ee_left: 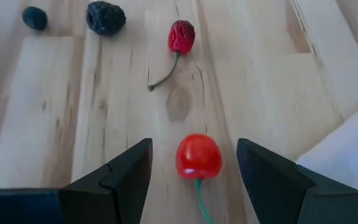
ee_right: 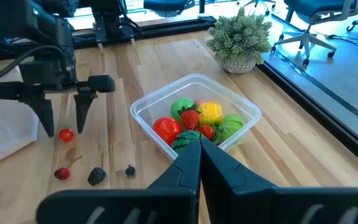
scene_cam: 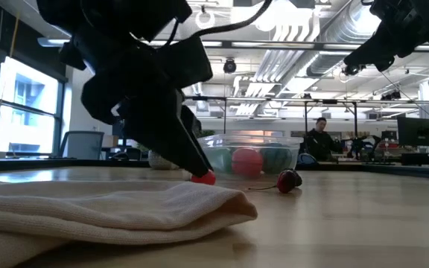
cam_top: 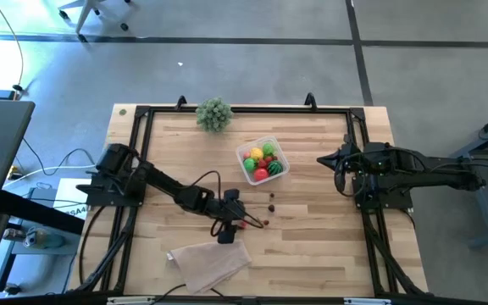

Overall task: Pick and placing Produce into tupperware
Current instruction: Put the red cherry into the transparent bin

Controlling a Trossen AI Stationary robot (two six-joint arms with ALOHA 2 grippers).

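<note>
Fingers of the left end effector (ee_left: 194,171) stood apart, straddling a red cherry (ee_left: 198,155) on the desk (cam_top: 329,254) a little in front of the middle, beside the cloth (cam_top: 210,261). The tupperware (cam_top: 263,160) sat mid-desk holding produce (ee_right: 197,121). Right end effector (ee_right: 194,152) was shut above the right edge.

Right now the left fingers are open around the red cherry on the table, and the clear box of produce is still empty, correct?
Not quite. The clear box already holds several fruits and vegetables, as the right wrist view shows. The rest stands: the left fingers are open either side of the red cherry on the table.
</note>
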